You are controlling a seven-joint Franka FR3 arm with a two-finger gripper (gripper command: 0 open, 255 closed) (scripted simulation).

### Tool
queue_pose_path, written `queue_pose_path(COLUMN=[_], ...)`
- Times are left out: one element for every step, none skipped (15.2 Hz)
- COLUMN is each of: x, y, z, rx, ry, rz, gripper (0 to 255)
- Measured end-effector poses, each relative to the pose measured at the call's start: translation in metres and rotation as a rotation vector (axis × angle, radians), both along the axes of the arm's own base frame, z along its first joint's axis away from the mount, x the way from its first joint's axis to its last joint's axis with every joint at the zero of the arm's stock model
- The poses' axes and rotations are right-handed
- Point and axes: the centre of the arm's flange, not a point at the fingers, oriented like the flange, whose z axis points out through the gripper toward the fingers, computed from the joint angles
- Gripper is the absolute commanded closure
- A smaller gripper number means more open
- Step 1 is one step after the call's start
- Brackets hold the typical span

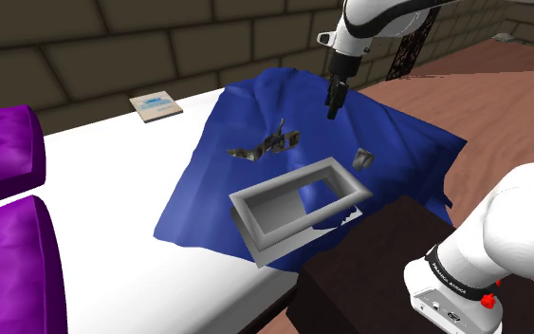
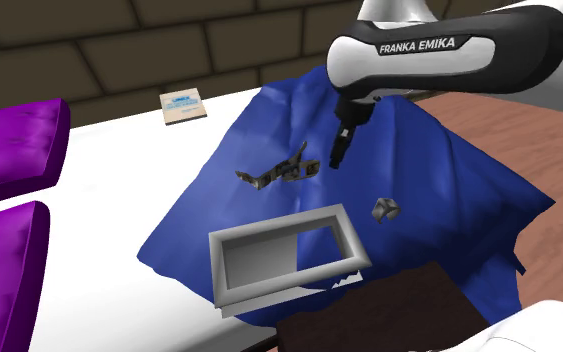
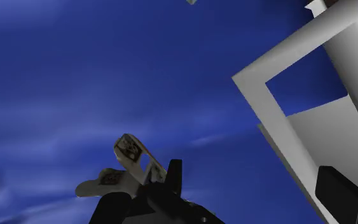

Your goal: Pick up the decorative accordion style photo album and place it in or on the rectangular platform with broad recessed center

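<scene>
Gripper [image 1: 334,104] jaws were held apart and empty above the blue cloth [image 1: 208,194] — the accordion photo album [image 1: 265,147] lay off to one finger's side, near the grey tray [image 1: 255,196]. Centring over it would be needed before closing — thin leaves could slip.

End effector [image 2: 336,158] near album [image 2: 277,173], grey platform [image 2: 279,289]
</scene>
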Motion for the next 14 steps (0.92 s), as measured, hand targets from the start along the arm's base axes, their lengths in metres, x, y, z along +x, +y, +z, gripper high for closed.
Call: queue_pose_path(x=[0.012, 0.020, 0.030, 0.040, 0.050, 0.059, 0.069, 0.080, 0.092, 0.100, 0.112, 0.120, 0.131, 0.140], y=[-0.001, 0.000, 0.002, 0.002, 0.002, 0.004, 0.008, 0.011, 0.014, 0.018, 0.018, 0.023, 0.027, 0.031], z=[-0.008, -0.016, -0.026, -0.035, -0.041, -0.049, -0.056, -0.062, -0.072, -0.079, -0.085, -0.095, -0.104, -0.112], rx=[0.006, 0.012, 0.018, 0.024, 0.029, 0.035, 0.041, 0.048, 0.053, 0.059, 0.065, 0.071, 0.077, 0.083], ry=[-0.003, -0.006, -0.010, -0.013, -0.017, -0.020, -0.023, -0.027, -0.030, -0.033, -0.037, -0.040, -0.043, -0.046], rz=[0.030, 0.062, 0.093, 0.124, 0.154, 0.186, 0.217, 0.248, 0.278, 0.310, 0.340, 0.371, 0.403, 0.434], gripper=[0, 0, 0, 0, 0, 0, 0, 0, 0, 0, 0, 0, 0, 0])
